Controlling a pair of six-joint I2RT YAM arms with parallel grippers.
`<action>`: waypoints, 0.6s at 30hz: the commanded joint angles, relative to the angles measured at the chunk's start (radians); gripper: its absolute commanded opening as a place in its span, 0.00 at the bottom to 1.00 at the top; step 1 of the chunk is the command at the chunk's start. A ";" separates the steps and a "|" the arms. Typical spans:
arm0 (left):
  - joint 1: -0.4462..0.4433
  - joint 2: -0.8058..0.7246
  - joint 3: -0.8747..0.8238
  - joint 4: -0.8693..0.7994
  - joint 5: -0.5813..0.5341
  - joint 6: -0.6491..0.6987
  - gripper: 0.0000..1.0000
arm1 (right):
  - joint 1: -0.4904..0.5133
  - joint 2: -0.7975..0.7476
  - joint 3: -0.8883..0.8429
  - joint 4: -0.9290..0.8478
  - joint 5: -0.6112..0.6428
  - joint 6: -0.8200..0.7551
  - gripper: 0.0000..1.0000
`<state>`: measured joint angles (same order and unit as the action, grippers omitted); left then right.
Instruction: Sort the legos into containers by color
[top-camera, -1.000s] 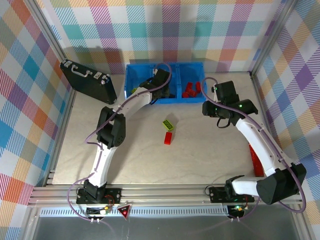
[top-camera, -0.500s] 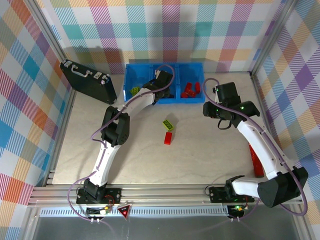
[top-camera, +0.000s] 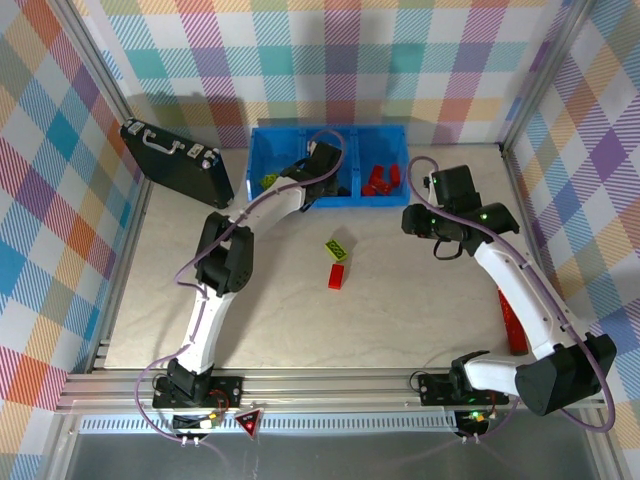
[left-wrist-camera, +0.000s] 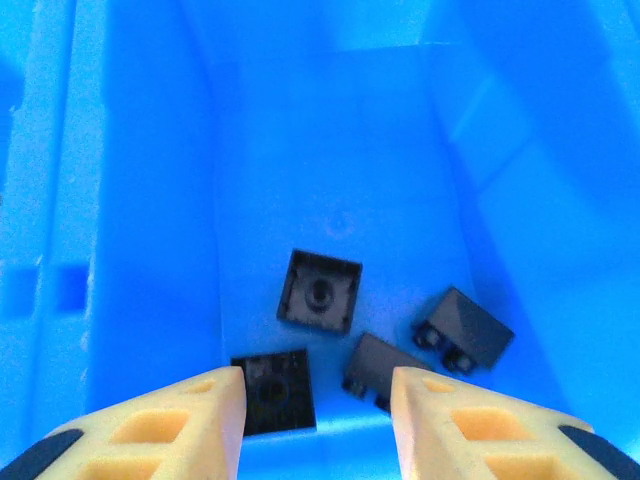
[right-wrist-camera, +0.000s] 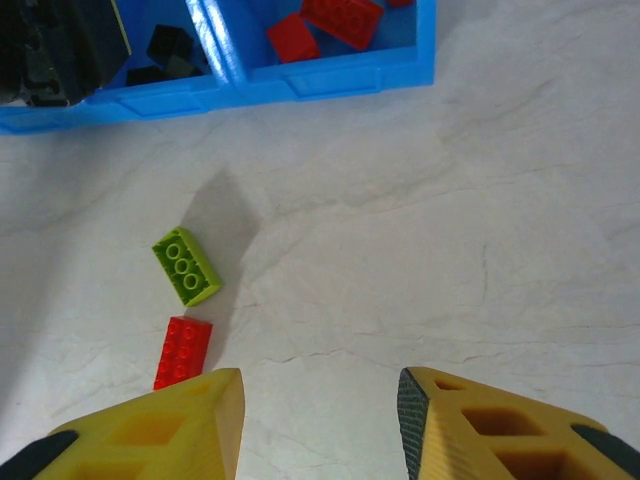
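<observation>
Legos (right-wrist-camera: 186, 266), 2, lie on open table (right-wrist-camera: 480, 220) near the bin (right-wrist-camera: 330, 80) edge; left pincer (left-wrist-camera: 315, 400) and right pincer (right-wrist-camera: 320, 392) gape empty.

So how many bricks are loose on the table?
2: a lime green brick mid-table and a red brick beside it, nearer the arms. Others may be hidden under the arms.

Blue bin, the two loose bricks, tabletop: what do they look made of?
Bright blue rectangular bin: probably moulded plastic, glossy, with soft highlights on its walls. Lime green studded brick and red studded brick: hard plastic, slight sheen, crisp moulded studs. Pale tabletop: matt, with fine veins like stone; could be printed laminate.
</observation>
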<state>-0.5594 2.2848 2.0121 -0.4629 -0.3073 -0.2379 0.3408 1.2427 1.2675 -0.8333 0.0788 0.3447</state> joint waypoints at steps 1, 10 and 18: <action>0.001 -0.147 -0.076 0.043 0.072 -0.036 0.43 | 0.016 0.014 -0.031 0.018 -0.071 0.052 0.46; 0.000 -0.414 -0.430 0.101 0.146 -0.103 0.42 | 0.125 0.165 -0.007 0.027 -0.095 0.062 0.46; 0.005 -0.613 -0.703 0.124 0.174 -0.178 0.42 | 0.210 0.326 0.091 0.015 -0.089 0.037 0.46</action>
<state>-0.5602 1.7321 1.3613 -0.3588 -0.1589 -0.3683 0.5297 1.5406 1.3048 -0.8093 0.0029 0.3878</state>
